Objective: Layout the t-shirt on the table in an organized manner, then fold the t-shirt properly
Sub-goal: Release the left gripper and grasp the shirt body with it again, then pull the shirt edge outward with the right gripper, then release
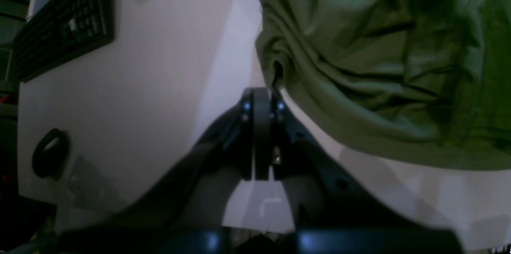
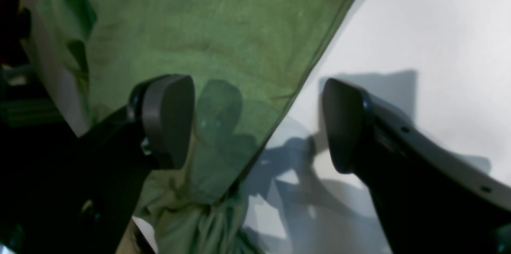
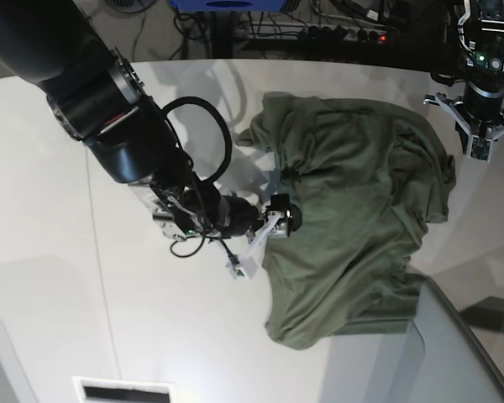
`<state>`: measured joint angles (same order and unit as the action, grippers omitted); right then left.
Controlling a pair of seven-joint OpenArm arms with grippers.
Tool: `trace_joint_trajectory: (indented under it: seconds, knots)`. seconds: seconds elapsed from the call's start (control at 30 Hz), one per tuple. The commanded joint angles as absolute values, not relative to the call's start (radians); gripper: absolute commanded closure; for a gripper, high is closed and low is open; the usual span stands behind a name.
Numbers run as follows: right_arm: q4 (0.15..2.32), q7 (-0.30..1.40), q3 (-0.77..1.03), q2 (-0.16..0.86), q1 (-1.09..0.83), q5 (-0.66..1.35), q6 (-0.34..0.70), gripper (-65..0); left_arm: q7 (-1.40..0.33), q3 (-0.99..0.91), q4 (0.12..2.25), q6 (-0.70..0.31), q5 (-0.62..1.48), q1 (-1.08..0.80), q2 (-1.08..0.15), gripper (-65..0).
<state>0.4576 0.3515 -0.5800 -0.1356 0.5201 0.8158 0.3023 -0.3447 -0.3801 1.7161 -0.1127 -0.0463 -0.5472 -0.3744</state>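
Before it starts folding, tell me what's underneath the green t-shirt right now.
The t-shirt lies rumpled on the white table, which shows all around it. The grey panel meets its near corner. Anything beneath the cloth is covered.

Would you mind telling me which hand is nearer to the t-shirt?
Right. The right hand hangs open astride the t-shirt edge, one finger above the cloth. The left hand is shut, just beyond its far corner.
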Motion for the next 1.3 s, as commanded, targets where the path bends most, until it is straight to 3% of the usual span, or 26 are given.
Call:
trace_joint_trajectory:
  seconds: [0.0,0.27,0.5,0.57,0.67,0.7,0.83,1.0,1.27]
  knots:
    - [0.466,0.354,-0.590,-0.140,0.545,0.820,0.298,-47.4,-0.325,-0.390,1.736,-0.105,-0.050,-0.549,-0.392,0.0]
    - [0.466,0.351,-0.604,-0.142,0.550,0.820,0.298,-47.4,-0.325,-0.400,1.693,-0.105,-0.048,-0.545,-0.392,0.0]
    - [0.518,0.349,-0.611,-0.127,0.539,0.819,0.292,-45.5,-0.332,-0.309,1.695,-0.105,-0.050,-0.352,-0.326,0.0]
    - [0.599,0.349,-0.611,-0.082,0.513,0.822,0.292,-34.4,-0.335,-0.255,1.678,-0.105,-0.050,-0.277,-0.298,0.0]
    - [0.780,0.349,-0.608,-0.021,0.455,0.822,0.286,-6.2,-0.415,-0.197,1.616,-0.104,-0.050,-0.143,-0.263,0.0]
    - [0.831,0.352,-0.596,-0.004,0.435,0.822,0.262,0.0,-0.441,-0.191,1.583,-0.104,-0.050,-0.102,-0.251,0.0]
    - [1.012,0.354,-0.521,0.064,0.337,0.816,0.128,-3.6,-0.452,-0.180,1.443,-0.102,-0.071,0.010,-0.236,0.0]
    - [1.158,0.354,-0.506,0.151,0.288,0.822,0.122,-0.2,-0.424,-0.114,1.221,-0.104,-0.151,0.096,-0.211,0.0]
    - [1.173,0.354,-0.406,0.170,0.225,0.822,0.122,-0.2,-0.300,0.085,1.066,-0.079,-0.159,0.113,-0.183,0.0]
